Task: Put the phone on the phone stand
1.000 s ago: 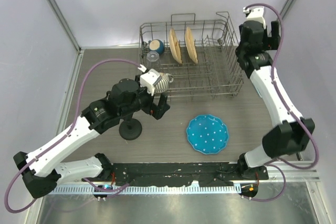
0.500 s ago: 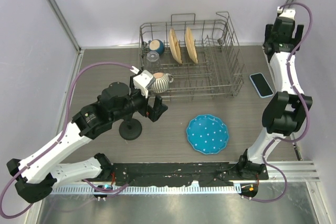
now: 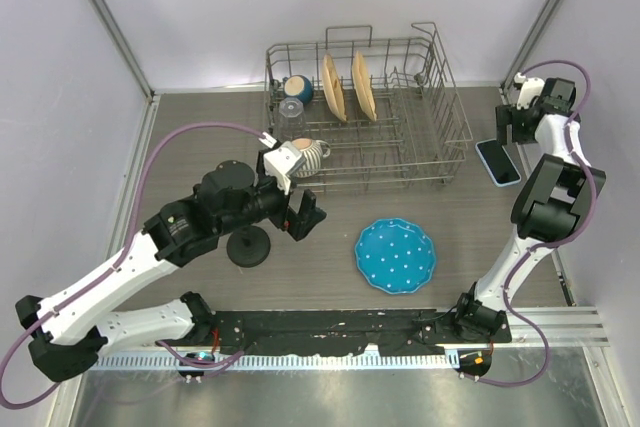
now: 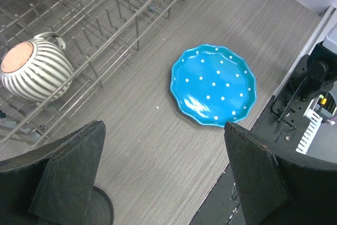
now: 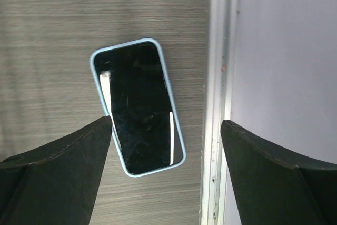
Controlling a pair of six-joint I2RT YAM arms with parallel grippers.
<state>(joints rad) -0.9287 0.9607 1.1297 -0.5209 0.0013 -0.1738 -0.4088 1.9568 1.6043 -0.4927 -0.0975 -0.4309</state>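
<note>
Hovering over the phone (image 5: 138, 106) right of the dish rack (image 3: 390, 41), the right gripper (image 5: 166, 124) gapes empty; the left gripper (image 4: 164, 126) gapes in front of that rack.

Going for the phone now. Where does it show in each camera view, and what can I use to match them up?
Top external: the phone lies flat near the table's right edge, right of the dish rack.
Left wrist: not in it.
Right wrist: mid-picture, face up, beside the pale edge rail.
Shared landmark: the grey wood-grain table; the blue dotted plate links top external and left wrist.
</note>
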